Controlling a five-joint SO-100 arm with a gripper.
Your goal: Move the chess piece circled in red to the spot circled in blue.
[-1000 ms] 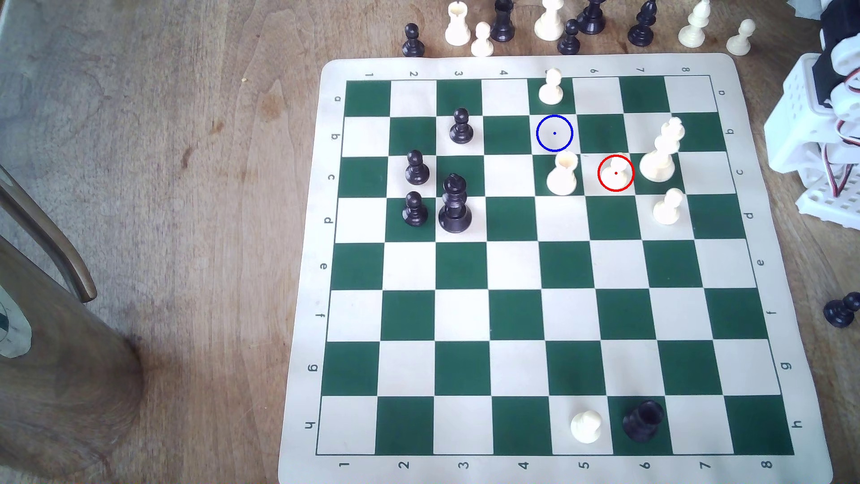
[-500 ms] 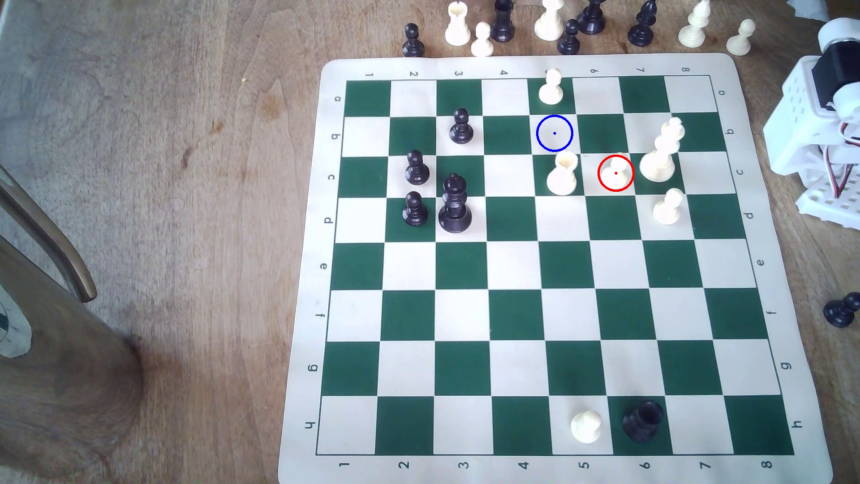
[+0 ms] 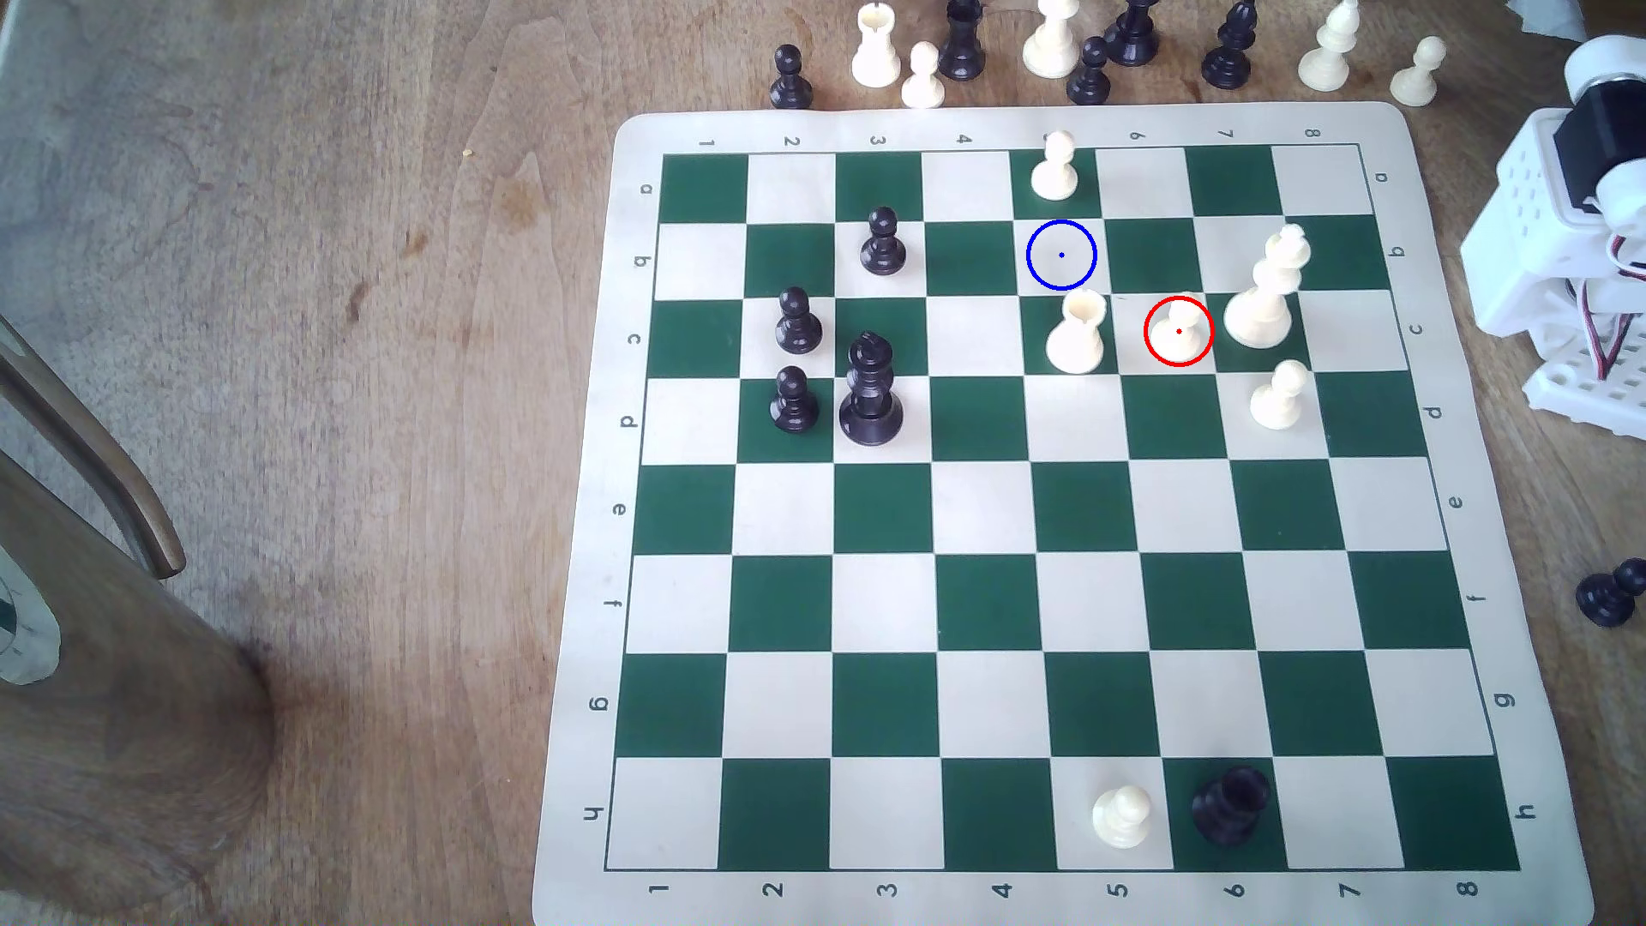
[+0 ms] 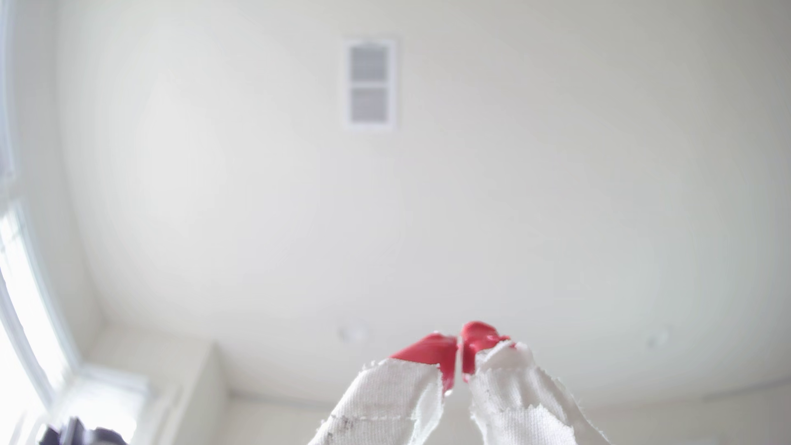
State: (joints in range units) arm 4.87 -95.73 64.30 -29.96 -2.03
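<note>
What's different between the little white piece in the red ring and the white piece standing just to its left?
The pawn circled in red is shorter, with a round ball head; the cream piece with the cup top is taller, with a hollow, open top. The pawn stands on a cream square, its neighbour on a green one. Only the pawn carries a drawn ring. Both are cream-white, upright, and in row c of the board.

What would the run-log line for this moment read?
phase: pre-reach | white pawn: standing in red ring, untouched | blue-ringed square: vacant | gripper: jaws shut, empty, facing ceiling | arm base: beside chessboard
</note>
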